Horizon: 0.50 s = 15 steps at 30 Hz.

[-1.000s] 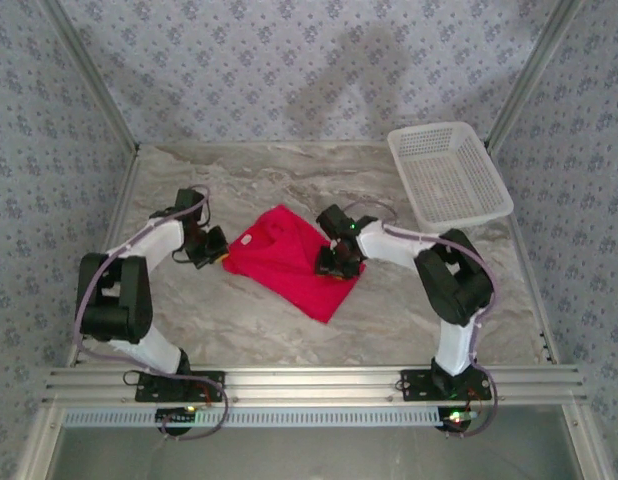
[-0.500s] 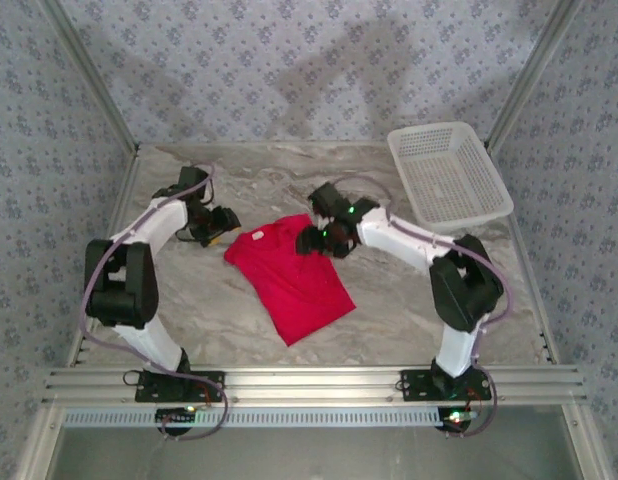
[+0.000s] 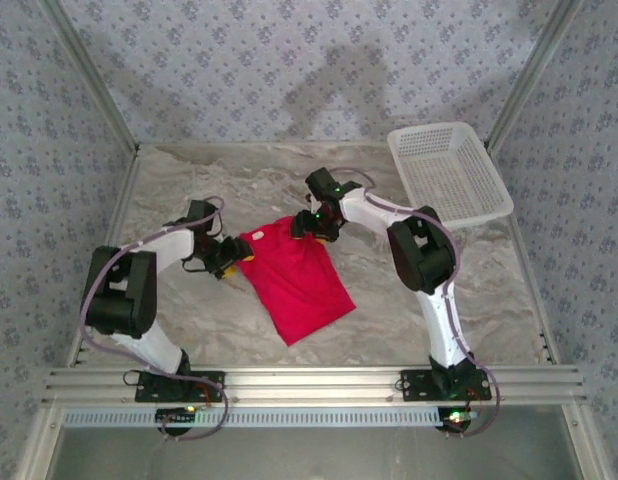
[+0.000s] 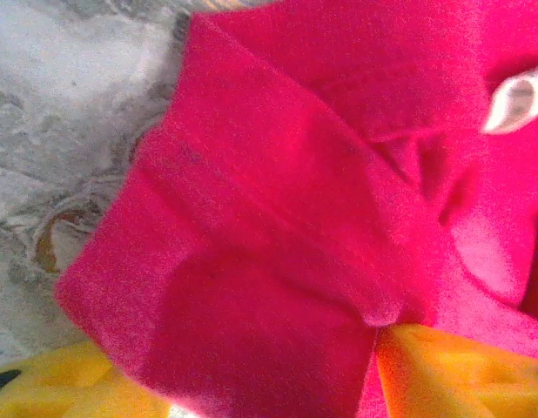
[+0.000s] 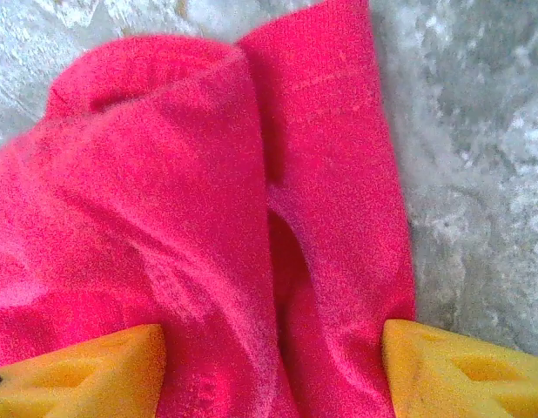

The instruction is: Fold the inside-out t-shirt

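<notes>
Red soft cloth inside-out t-shirt (image 3: 297, 282): left gripper (image 3: 236, 258) at ten o'clock, right gripper (image 3: 308, 226) at twelve, both spread astride cloth, likely to pinch.

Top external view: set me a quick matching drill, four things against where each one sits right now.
Things:
1. t-shirt
2. basket
3. left hand
4. right hand

Places:
A. far right corner of the table
B. at the t-shirt's left edge
C. middle of the table
D. at the t-shirt's far edge

Pairs: 1-C, 2-A, 3-B, 4-D.
</notes>
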Motion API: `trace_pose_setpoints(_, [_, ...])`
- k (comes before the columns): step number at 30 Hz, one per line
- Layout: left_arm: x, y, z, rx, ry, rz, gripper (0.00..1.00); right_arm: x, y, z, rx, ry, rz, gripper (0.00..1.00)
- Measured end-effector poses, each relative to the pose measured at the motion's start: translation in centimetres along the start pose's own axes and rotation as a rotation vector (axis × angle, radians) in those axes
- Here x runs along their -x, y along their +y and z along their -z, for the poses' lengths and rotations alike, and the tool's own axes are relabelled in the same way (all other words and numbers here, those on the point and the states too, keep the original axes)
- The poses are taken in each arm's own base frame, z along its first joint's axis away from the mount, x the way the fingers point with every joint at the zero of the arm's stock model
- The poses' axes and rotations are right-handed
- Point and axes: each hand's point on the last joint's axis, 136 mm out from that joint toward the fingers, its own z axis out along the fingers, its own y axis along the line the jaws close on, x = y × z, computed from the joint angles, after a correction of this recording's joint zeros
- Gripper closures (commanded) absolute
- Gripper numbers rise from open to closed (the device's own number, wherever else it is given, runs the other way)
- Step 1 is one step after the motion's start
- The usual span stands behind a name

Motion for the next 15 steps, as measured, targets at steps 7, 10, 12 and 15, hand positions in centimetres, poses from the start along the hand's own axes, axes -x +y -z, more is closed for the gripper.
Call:
trace_pose_setpoints(7, [4.8,-6.8,-1.5,-0.126,-0.044,-0.114,0.68,-5.1,0.5,2.9,-0.036,-0.002,0.023,0.26])
trace_pose_setpoints(10, [5.6,-8.3,-1.1,-0.149,-0.062,-0.155,0.64,-3.9,0.4,5.0,-0.046,-0.062,0.033,0.22])
trace_pose_setpoints(12, [5.8,-8.6,-0.9,-0.149,-0.066,-0.171,0.59,-2.7,-0.6,6.0,-0.060,-0.098,0.019,0.22])
trace_pose_setpoints(15, [5.5,-8.1,-0.9,-0.129,-0.051,-0.174,0.54,-1.5,-2.9,6.6,-0.102,-0.124,-0.021,0.21])
